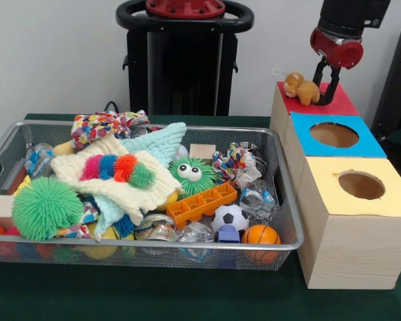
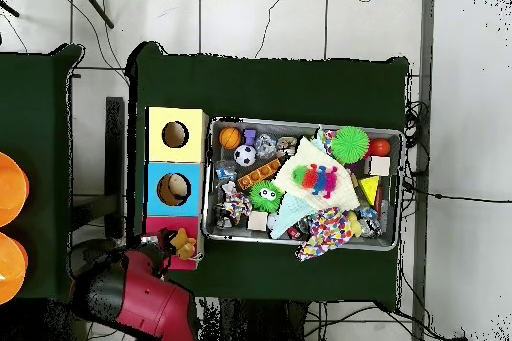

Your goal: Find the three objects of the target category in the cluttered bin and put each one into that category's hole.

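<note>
Red box [image 1: 341, 103] has the gripper [image 1: 319, 93] over it, fingers right by a tan teddy [image 1: 302, 87], too hard to tell if they hold it or just touch it.

The red box [image 1: 337, 101] had a small tan toy [image 1: 302, 87] lying on top, so its hole could not be seen. The pincer [image 1: 323, 85] was right by the toy, but it was too hard to tell if it held the toy or just touched it. The arm [image 1: 344, 27] was cut off by the top edge in the front view. In the bin [image 1: 284, 194], the cream cloth [image 1: 110, 184] and the pale blue cloth [image 1: 162, 144] hid the toys under them. The wooden block [image 1: 0, 207] at the left edge was only partly seen.
</note>
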`<state>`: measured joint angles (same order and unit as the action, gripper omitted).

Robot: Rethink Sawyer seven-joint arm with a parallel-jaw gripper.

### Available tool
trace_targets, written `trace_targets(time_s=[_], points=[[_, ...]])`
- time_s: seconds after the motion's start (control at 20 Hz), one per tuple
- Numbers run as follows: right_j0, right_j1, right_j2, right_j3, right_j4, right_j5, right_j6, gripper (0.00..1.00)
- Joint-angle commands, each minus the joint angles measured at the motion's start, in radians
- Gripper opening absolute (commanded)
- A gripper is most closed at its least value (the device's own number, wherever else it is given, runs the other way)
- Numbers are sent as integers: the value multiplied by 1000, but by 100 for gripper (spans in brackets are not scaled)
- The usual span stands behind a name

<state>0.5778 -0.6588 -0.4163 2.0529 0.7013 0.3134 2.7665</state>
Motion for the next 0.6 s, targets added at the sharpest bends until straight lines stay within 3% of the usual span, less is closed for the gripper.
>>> trace_targets(time_s=[0.05, 0.6], points=[[-32, -8, 95, -51, 9, 73, 158, 100], [-32, -10, 92, -59, 12, 85, 166, 100]])
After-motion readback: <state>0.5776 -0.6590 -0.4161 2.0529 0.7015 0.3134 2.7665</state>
